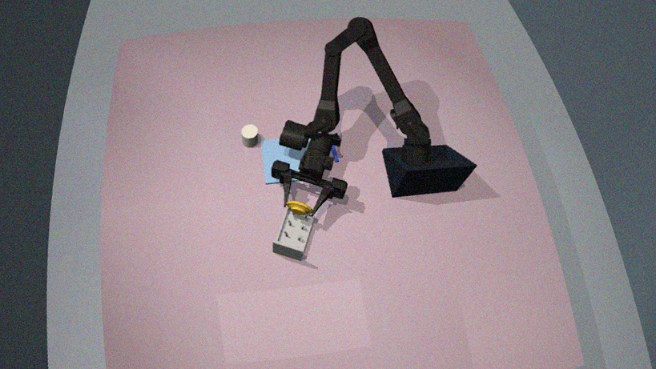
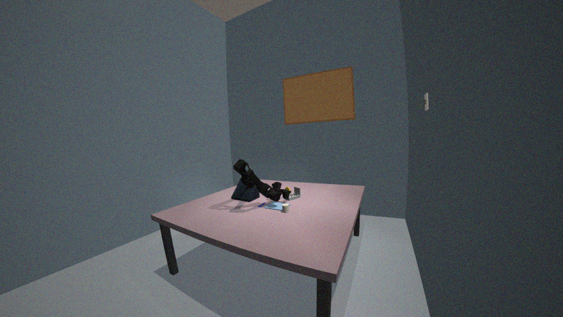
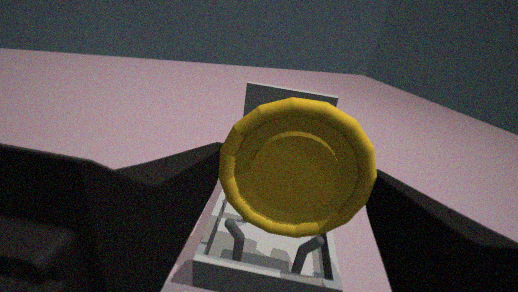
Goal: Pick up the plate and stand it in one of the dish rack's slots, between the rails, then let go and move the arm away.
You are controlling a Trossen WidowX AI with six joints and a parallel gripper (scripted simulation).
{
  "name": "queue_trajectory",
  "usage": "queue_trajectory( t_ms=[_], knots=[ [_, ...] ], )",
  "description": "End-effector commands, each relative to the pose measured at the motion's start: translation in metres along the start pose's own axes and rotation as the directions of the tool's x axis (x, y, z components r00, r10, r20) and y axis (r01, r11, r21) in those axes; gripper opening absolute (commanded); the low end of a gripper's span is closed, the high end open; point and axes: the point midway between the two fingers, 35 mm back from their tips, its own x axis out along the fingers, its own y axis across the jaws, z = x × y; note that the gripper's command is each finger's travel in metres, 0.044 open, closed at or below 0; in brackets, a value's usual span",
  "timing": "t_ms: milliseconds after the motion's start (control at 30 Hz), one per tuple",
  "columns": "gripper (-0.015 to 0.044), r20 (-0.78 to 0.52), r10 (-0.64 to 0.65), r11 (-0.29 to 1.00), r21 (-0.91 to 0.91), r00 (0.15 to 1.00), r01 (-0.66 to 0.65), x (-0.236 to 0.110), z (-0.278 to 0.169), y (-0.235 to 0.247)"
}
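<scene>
The yellow round plate [image 1: 299, 207] [image 2: 287, 189] [image 3: 297, 170] is held upright, its face toward the wrist camera. My gripper [image 1: 299, 209] [image 3: 293, 164] is shut on it, with one finger at each side of its rim. The pale grey dish rack [image 1: 289, 250] [image 2: 295, 196] [image 3: 240, 274] has a low near wall, a taller far wall and several bent rails inside. The plate is above the rack's arm-side end in the top view. In the wrist view the plate hides the rack's middle and much of its far part. Whether plate and rack touch cannot be told.
A light blue flat mat [image 1: 270, 165] [image 2: 272, 205] lies under the wrist. A cream cylinder [image 1: 249, 134] [image 2: 285, 208] stands beside it. A blue stick-like object [image 1: 335, 153] [image 2: 261, 204] lies at the mat's other side. The arm's dark base block [image 1: 426, 181] [image 2: 244, 192] stands farther off.
</scene>
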Motion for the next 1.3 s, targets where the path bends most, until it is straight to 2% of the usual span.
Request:
queue_trajectory(
  t_ms=[0, 300, 467, 933, 1267],
  knots=[
    [0.0, -0.001, 0.007, 1.0, 0.004, 1.0, -0.007, 0.008, 0.0, 0.002],
    [0.0, 0.004, 0.007, 1.0, 0.0, 1.0, -0.007, 0.015, 0.001, 0.002],
    [0.0, 0.006, 0.005, 1.0, -0.003, 1.0, -0.005, 0.016, -0.021, 0.004],
    [0.0, -0.003, 0.01, 1.0, 0.005, 1.0, -0.01, 0.016, -0.018, 0.005],
    [0.0263, -0.003, 0.01, 1.0, 0.001, 1.0, -0.01, 0.016, -0.018, 0.004]
  ],
)
